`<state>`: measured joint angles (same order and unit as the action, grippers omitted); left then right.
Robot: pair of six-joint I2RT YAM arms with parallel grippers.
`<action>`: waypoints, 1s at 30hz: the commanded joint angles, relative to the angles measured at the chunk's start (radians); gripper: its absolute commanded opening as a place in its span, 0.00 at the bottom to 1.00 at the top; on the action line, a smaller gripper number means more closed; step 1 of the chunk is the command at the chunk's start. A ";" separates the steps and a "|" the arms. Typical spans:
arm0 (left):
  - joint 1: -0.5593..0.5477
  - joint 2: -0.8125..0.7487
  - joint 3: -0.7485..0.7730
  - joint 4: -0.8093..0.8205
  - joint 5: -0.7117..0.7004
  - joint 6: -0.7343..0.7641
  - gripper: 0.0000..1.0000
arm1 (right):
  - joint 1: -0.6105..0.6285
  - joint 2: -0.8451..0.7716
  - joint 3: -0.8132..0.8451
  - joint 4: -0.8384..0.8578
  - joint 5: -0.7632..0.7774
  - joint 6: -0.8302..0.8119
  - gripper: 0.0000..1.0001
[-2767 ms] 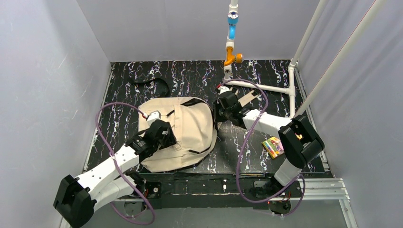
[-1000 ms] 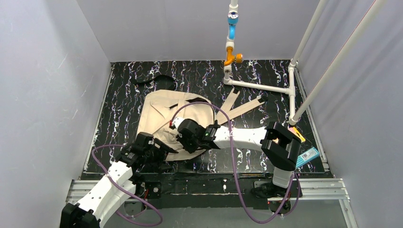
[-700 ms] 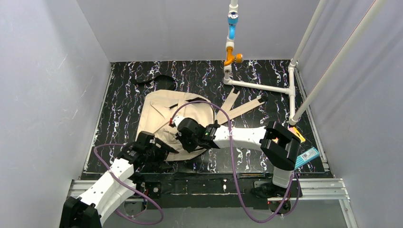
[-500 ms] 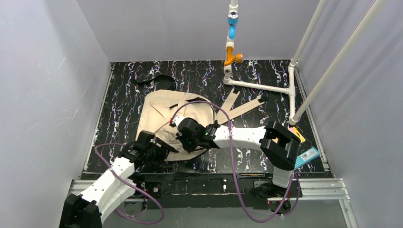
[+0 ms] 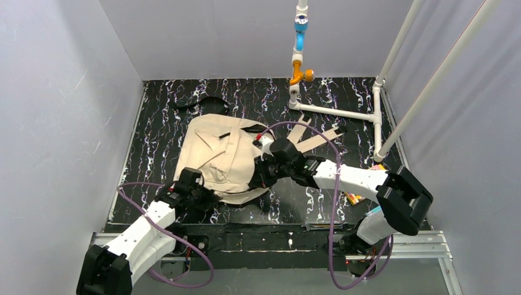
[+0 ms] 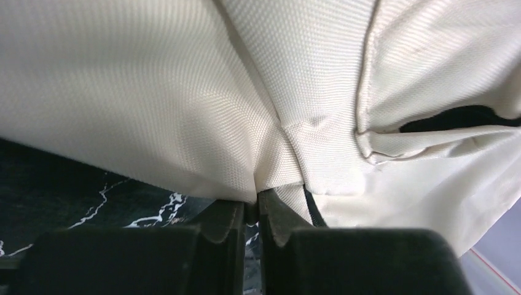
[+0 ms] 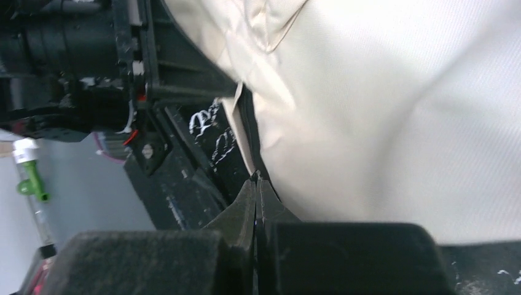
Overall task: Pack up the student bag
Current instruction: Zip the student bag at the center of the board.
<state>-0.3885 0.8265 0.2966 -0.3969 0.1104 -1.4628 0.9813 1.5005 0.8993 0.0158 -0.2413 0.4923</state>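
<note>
Marbled black table [image 5: 161, 123], beige backpack [image 5: 215, 157] (rumpled)

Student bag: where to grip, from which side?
Pinch a seam fold at the near edge of the student bag, coming in low from the near side: it lies flat and limp, so only folds give purchase. The left pincer nips one there.

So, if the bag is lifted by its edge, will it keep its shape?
Probably floppy: the student bag lies flat, and its fabric puckers where the left end effector pinches it. The coarse weave likely gives decent grip.
</note>
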 commanded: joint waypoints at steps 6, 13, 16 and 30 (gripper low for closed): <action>0.028 -0.084 0.059 -0.131 -0.422 0.163 0.00 | -0.144 -0.104 -0.225 0.465 -0.331 0.197 0.01; 0.200 -0.030 0.101 -0.146 -0.412 0.374 0.00 | -0.254 -0.198 -0.298 0.469 -0.289 0.241 0.01; 0.248 -0.026 0.111 -0.160 -0.387 0.406 0.00 | -0.339 -0.248 -0.318 0.446 -0.234 0.290 0.01; 0.251 -0.177 0.176 -0.135 0.168 0.604 0.64 | -0.341 -0.133 -0.155 0.242 -0.238 0.143 0.01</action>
<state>-0.1402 0.6987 0.3920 -0.5545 0.0254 -0.9989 0.6136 1.3464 0.6201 0.4572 -0.4572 0.8280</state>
